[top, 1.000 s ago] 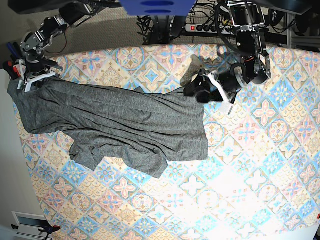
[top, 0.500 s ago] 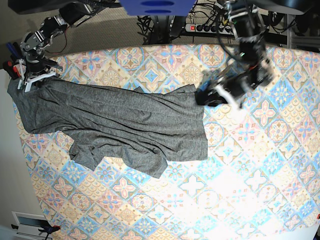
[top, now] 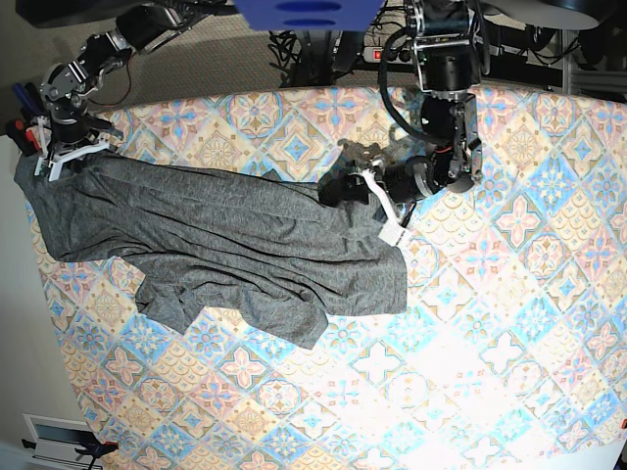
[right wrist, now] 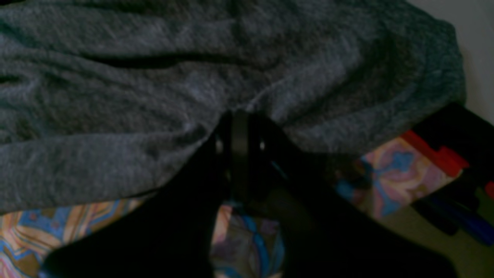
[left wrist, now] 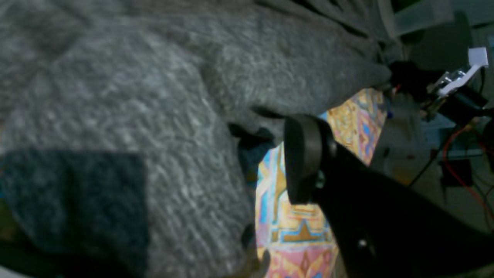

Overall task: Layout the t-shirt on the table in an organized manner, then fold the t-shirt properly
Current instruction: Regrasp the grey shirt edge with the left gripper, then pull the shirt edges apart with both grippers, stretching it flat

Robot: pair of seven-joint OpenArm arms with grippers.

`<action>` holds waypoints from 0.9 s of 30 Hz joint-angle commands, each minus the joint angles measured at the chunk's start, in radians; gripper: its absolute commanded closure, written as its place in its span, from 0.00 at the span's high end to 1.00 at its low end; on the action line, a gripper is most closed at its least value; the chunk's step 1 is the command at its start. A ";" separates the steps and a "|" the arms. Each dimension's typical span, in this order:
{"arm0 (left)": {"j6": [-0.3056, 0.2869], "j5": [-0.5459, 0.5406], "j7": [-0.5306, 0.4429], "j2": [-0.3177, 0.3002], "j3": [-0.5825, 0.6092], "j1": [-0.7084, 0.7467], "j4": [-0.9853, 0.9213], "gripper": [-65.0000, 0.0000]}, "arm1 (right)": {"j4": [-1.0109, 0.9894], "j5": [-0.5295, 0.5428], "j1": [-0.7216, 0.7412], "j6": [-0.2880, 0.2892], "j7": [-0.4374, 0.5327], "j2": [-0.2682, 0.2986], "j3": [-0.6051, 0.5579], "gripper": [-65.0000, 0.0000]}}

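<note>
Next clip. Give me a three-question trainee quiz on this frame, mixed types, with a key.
1. True or false: the t-shirt lies flat and smooth on the table.
2. The right gripper is: A) shut on the t-shirt's corner, B) open above bare cloth, C) out of view.
3. Fill in: the left gripper is at the t-shirt's ____ edge in the base view.

Key: 1 false, it is wrinkled and bunched. 2 A. 3 right.

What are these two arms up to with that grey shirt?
They are spreading a grey t-shirt on the patterned table before folding it. The right gripper is shut on one corner at the table's edge. The left gripper is at the opposite edge, jaws apart around the fabric. The shirt lies rumpled.
</note>
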 commanded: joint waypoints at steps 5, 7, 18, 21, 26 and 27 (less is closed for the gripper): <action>0.007 0.043 -0.007 -0.006 0.000 -0.024 -0.073 0.38 | 0.017 0.014 0.009 -0.001 0.022 0.018 0.000 0.00; 0.007 0.044 -0.039 -0.008 -0.006 -0.018 -0.073 0.22 | 0.017 0.014 0.009 -0.001 0.022 0.018 0.000 0.00; 0.007 0.030 -0.056 -0.008 -0.182 -0.007 -0.116 0.06 | 0.019 0.014 0.004 -0.001 0.022 0.018 0.000 0.00; 0.007 -0.014 -0.028 -0.044 -0.199 0.000 -0.116 0.05 | 0.028 0.014 0.003 -0.001 0.008 0.018 -0.004 0.00; 0.007 -0.111 0.020 -0.118 -0.199 0.051 -0.114 0.06 | 0.029 0.014 0.001 -0.001 -0.136 0.018 -0.118 0.00; 0.007 -0.120 0.026 -0.132 -0.199 0.063 -0.114 0.06 | 0.029 0.014 0.001 -0.001 -0.152 0.018 -0.121 0.00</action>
